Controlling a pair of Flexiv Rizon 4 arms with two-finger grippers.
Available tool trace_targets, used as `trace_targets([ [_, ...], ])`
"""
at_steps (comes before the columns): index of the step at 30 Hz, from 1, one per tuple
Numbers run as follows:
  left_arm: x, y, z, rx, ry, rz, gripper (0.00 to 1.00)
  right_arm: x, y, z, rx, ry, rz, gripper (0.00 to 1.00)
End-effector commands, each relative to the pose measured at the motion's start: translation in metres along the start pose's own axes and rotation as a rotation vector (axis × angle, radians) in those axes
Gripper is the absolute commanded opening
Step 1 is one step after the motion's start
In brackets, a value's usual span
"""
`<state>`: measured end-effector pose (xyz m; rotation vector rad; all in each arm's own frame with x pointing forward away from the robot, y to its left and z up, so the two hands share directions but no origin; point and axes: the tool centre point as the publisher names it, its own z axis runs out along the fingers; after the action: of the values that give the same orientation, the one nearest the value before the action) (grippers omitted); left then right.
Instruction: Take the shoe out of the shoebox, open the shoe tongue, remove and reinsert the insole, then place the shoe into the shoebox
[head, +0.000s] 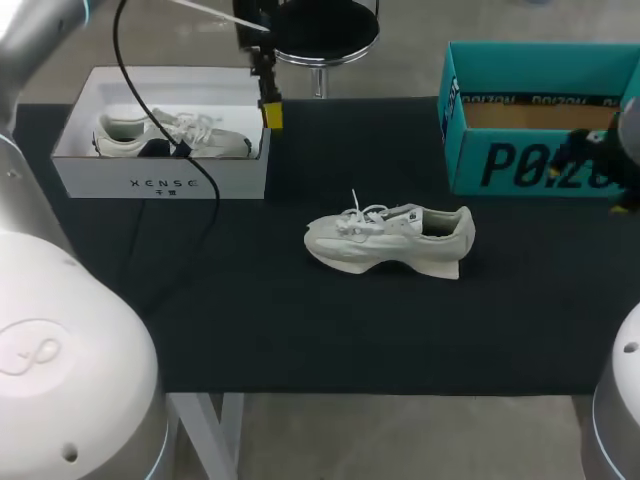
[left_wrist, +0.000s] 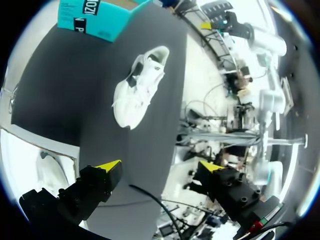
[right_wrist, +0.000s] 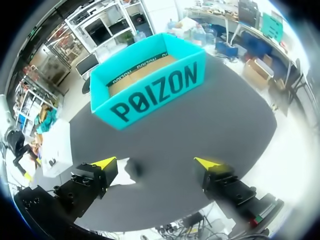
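On the black-covered table (head: 300, 320), a white shoe (head: 390, 238) is seen lying on its sole near the middle, out of any box. A white shoebox (head: 160, 178) is placed at the far left with a second shoe (head: 170, 135) inside it, and a teal box (head: 530, 165) is set at the far right. The left gripper (head: 270, 110) is held over the white shoebox's far right corner.

From the left wrist, the left gripper (left_wrist: 160, 166) is shown spread wide with nothing held. The shoe (left_wrist: 137, 87) is seen well ahead of it, the teal box (left_wrist: 95, 17) beyond, and the white shoebox (left_wrist: 45, 145) beside one finger.

From the right wrist, the right gripper (right_wrist: 155, 162) is likewise shown wide apart and empty, with the teal box (right_wrist: 150, 85) ahead of it.
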<state>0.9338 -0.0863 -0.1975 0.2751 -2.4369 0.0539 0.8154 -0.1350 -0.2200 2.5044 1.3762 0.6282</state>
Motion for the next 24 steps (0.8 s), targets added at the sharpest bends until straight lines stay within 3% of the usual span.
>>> trace_targets([
  [1, 0.008, -0.025, 0.018, -0.026, -0.019, -0.02, 1.0, -0.045, 0.006, -0.014, 0.025, 0.148, -0.025, 1.0],
  [8, 0.015, -0.037, 0.031, -0.013, -0.034, -0.093, 1.0, -0.059, 0.013, -0.01, 0.025, 0.22, -0.103, 1.0],
  [17, 0.009, -0.039, 0.044, 0.034, -0.052, -0.192, 1.0, -0.073, 0.023, -0.001, 0.041, 0.283, -0.169, 1.0],
  [24, -0.012, -0.029, 0.029, 0.096, -0.093, -0.301, 1.0, -0.063, 0.027, 0.006, 0.045, 0.374, -0.267, 1.0],
])
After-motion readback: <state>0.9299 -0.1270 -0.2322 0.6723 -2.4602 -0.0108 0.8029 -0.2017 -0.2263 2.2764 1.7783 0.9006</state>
